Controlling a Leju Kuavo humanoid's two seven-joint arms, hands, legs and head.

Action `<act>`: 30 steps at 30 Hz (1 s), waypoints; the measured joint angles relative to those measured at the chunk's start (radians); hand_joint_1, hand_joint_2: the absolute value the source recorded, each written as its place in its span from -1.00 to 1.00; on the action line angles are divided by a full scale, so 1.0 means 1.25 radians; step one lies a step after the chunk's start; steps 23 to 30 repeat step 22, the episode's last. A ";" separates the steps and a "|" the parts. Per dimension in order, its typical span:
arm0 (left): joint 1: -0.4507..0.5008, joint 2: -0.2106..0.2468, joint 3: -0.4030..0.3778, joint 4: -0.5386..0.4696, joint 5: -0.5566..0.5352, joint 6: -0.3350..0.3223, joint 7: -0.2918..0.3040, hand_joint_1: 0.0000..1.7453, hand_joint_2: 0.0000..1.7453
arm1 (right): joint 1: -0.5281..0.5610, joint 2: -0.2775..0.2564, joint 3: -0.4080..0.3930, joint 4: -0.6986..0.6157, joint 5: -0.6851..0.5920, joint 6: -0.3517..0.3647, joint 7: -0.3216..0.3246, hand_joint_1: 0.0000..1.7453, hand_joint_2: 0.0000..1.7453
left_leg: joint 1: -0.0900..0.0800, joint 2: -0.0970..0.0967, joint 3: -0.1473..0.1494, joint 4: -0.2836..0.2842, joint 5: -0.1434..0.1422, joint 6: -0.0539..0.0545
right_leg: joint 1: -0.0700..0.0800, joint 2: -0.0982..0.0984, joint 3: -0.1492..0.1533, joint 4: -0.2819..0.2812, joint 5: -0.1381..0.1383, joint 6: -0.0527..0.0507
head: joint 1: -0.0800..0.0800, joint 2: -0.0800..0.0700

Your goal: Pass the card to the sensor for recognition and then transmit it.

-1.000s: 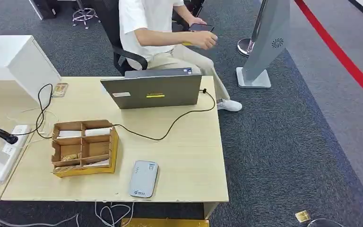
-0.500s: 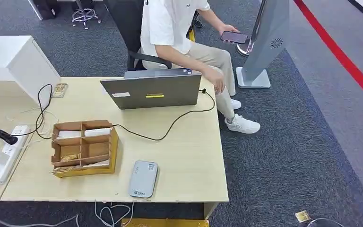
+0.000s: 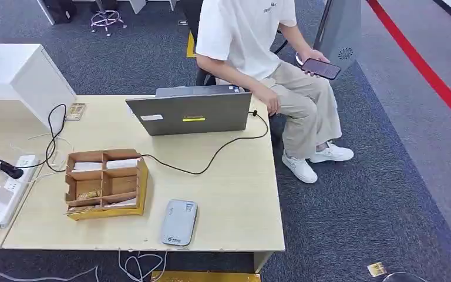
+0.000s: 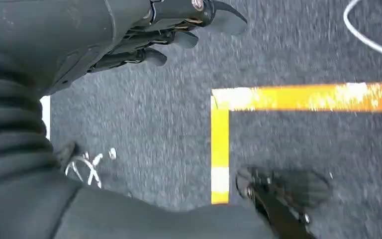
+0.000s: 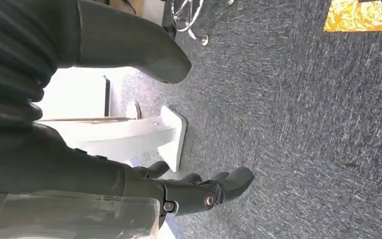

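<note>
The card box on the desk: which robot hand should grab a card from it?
Probably the left hand: the card box sits toward the robot's left on the desk. Both hands hang open over carpet.

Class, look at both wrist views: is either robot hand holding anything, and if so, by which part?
Nothing is held. The left hand and right hand hang empty above the carpet.

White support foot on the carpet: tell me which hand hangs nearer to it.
Right. The right hand hangs close beside the white foot; the left hand hangs over carpet by a yellow tape corner, likely farther.
</note>
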 joint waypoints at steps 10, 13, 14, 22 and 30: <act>-0.016 -0.008 -0.044 0.094 -0.155 -0.023 0.193 -1.00 1.00 | -0.003 -0.001 0.010 0.000 -0.017 0.002 -0.015 -1.00 1.00 | 0.000 0.000 0.000 0.000 0.000 0.000 | 0.000 0.000 0.000 0.000 0.000 0.000 | 0.000 0.000; -0.014 -0.009 -0.105 0.100 -0.152 -0.015 0.208 -1.00 1.00 | -0.001 -0.001 0.025 -0.002 -0.049 -0.002 -0.015 -1.00 1.00 | 0.000 0.000 0.000 0.000 0.000 0.000 | 0.000 0.000 0.000 0.000 0.000 0.000 | 0.000 0.000; -0.013 -0.008 -0.122 0.101 -0.141 -0.015 0.208 -1.00 1.00 | 0.001 -0.001 0.032 -0.003 -0.062 -0.002 -0.017 -1.00 1.00 | 0.000 0.000 0.000 0.000 0.000 0.000 | 0.000 0.000 0.000 0.000 0.000 0.000 | 0.000 0.000; 0.001 0.003 -0.254 0.103 -0.007 -0.014 0.208 -1.00 1.00 | 0.016 -0.001 0.106 -0.019 -0.194 -0.004 -0.034 -1.00 -1.00 | 0.000 0.000 0.000 0.000 0.000 0.000 | 0.000 0.000 0.000 0.000 0.000 0.000 | 0.000 0.000; 0.001 0.003 -0.254 0.103 -0.007 -0.014 0.208 -1.00 1.00 | 0.016 -0.001 0.106 -0.019 -0.194 -0.004 -0.034 -1.00 -1.00 | 0.000 0.000 0.000 0.000 0.000 0.000 | 0.000 0.000 0.000 0.000 0.000 0.000 | 0.000 0.000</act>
